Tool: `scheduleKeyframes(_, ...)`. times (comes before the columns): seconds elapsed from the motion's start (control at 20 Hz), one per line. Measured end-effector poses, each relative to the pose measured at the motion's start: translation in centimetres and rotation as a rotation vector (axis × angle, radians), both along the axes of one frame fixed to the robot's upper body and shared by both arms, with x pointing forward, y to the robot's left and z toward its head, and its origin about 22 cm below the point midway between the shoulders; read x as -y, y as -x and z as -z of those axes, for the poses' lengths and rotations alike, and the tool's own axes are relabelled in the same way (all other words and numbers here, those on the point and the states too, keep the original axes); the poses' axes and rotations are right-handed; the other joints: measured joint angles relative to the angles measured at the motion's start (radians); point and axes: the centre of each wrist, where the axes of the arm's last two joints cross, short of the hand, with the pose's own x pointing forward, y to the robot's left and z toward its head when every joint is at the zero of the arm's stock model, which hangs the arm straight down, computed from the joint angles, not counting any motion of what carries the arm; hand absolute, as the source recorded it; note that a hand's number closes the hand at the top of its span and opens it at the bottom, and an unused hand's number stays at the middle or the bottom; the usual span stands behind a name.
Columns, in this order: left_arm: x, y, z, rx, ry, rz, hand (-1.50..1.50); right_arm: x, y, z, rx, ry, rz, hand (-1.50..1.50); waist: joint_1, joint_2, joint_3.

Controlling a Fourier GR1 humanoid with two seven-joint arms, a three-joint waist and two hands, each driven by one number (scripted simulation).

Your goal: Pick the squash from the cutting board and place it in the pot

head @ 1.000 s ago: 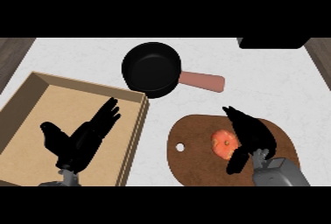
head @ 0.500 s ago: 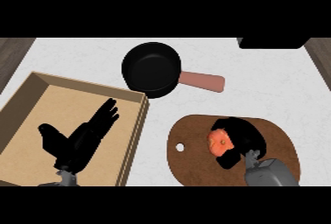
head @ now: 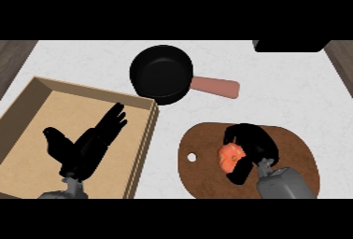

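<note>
You have the squash on the cutting board at 5 o'clock, the pot at 12, the box at 8.

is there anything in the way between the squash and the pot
Nothing visible. The squash lies on the cutting board with the right hand curled round it; bare counter separates it from the pot up-left. The box sits left of that path.

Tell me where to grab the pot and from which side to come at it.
Take the pot by its pinkish handle, coming from the right: the handle sticks out toward the lower right over bare counter, while the wooden box crowds the pot's lower left side.
</note>
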Motion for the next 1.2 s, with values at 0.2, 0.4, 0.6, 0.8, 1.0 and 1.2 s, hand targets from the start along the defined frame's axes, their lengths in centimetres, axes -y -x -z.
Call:
scheduleKeyframes(0.2,0.3,0.1,0.1,0.002,-0.001,0.000,0.00,-1.5,0.8,0.0,0.028,0.015,0.044,1.50,-0.002,-0.001,-0.001)
scheduleKeyframes(0.4,0.0,0.0,-0.1,0.002,-0.002,0.004,0.00,-5.0,1.7,-1.4,0.041,0.045,0.184,1.50,0.000,-0.001,0.000)
scheduleKeyframes(0.6,-0.2,0.1,0.0,0.002,-0.003,-0.001,0.00,-7.1,3.0,-3.1,0.084,0.062,0.254,1.50,0.000,0.000,0.001)
scheduleKeyframes(0.8,0.2,0.4,0.1,-0.002,-0.001,-0.001,0.00,-7.9,3.9,-5.6,0.220,0.091,0.302,1.50,-0.004,-0.002,0.000)
scheduleKeyframes(1.0,0.3,0.5,0.1,-0.004,-0.002,-0.007,0.00,-8.1,4.7,-9.2,0.397,0.084,0.343,1.50,-0.006,-0.004,0.000)
scheduleKeyframes(1.2,0.3,0.4,0.4,-0.004,-0.002,-0.008,0.00,-8.0,5.8,-13.5,0.561,0.020,0.338,1.50,-0.005,-0.003,0.000)
